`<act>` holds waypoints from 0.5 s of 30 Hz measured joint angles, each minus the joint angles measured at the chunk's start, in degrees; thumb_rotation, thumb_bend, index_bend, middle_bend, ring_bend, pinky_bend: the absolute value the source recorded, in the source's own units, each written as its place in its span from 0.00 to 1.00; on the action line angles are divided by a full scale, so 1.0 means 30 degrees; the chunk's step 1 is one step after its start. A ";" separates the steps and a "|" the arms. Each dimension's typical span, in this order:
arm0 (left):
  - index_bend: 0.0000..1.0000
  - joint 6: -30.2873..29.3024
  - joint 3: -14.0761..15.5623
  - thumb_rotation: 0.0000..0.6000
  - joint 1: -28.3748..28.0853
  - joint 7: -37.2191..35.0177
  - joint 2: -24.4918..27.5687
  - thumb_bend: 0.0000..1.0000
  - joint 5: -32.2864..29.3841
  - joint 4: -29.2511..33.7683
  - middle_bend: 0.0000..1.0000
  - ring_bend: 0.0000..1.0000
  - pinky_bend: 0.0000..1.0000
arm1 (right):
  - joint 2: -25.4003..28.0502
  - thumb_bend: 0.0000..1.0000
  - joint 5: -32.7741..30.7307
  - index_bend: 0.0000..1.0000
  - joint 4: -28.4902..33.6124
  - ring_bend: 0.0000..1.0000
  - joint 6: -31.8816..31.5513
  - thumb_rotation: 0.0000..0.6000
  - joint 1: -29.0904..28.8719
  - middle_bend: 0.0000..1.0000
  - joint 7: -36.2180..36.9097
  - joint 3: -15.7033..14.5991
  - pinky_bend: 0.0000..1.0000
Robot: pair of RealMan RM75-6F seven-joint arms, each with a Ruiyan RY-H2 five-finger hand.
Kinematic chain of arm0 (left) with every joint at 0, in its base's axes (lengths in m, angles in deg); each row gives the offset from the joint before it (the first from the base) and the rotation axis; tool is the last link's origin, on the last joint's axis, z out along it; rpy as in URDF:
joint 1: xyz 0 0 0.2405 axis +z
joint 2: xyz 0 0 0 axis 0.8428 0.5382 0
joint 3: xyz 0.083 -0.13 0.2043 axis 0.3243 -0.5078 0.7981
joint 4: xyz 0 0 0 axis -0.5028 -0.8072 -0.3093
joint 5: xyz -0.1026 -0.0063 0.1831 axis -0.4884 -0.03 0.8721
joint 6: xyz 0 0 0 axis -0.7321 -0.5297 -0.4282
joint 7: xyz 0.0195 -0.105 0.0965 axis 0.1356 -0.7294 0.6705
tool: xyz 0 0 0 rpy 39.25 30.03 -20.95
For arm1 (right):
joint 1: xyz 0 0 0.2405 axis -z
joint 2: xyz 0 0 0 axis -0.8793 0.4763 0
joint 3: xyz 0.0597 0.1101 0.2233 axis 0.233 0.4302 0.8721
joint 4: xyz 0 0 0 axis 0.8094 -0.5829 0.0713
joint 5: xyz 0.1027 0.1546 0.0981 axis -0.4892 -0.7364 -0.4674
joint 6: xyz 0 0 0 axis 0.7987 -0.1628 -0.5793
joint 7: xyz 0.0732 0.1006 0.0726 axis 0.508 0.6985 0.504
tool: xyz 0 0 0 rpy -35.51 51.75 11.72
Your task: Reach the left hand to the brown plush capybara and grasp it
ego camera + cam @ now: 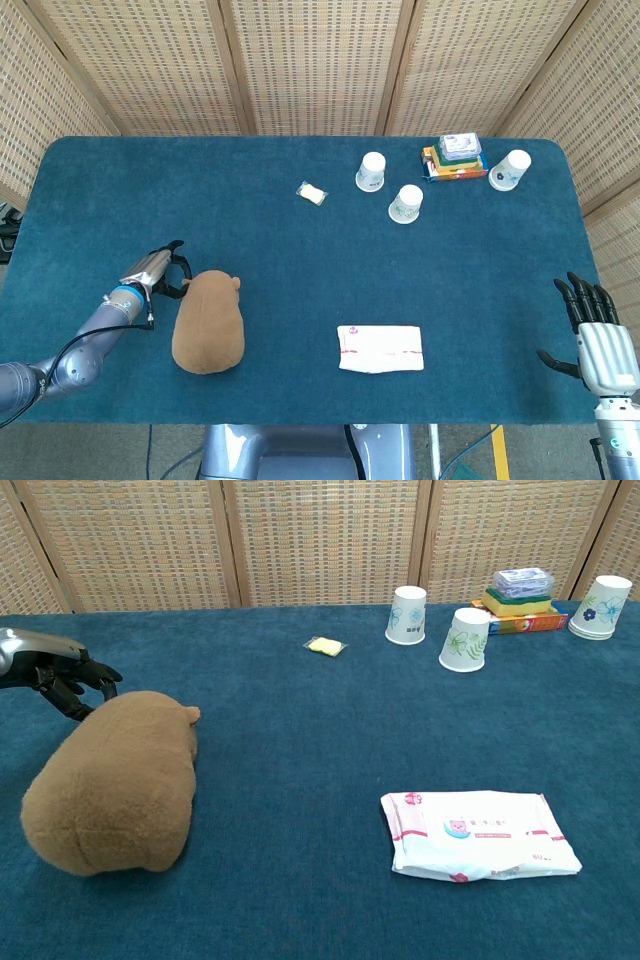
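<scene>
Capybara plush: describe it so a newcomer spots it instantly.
On the blue felt table, look at the near left part, beside the left hand. The brown plush capybara lies there, a rounded furry lump. It is the only soft brown thing; the white wipes pack to its right is flat.

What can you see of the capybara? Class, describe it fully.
The capybara is a brown plush toy, rounded and soft-looking, with a small ear at its far end. It lies flat on the blue table, near the front left. The left hand sits at its far end, dark fingers beside it; contact is unclear.
</scene>
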 measured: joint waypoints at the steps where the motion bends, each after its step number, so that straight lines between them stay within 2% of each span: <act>1: 0.58 0.0005 -0.0003 1.00 0.0002 -0.0017 -0.0007 0.47 0.0019 0.0005 0.00 0.00 0.00 | 0.0004 0.11 -0.0002 0.00 -0.0002 0.00 0.0000 1.00 0.0002 0.00 0.0013 0.0000 0.00; 15: 0.58 0.0183 0.0016 1.00 -0.0023 -0.0186 0.0197 0.49 0.0032 0.0187 0.00 0.00 0.00 | 0.0084 0.11 -0.0023 0.00 0.0136 0.00 0.0048 1.00 -0.0029 0.00 0.0038 0.0030 0.00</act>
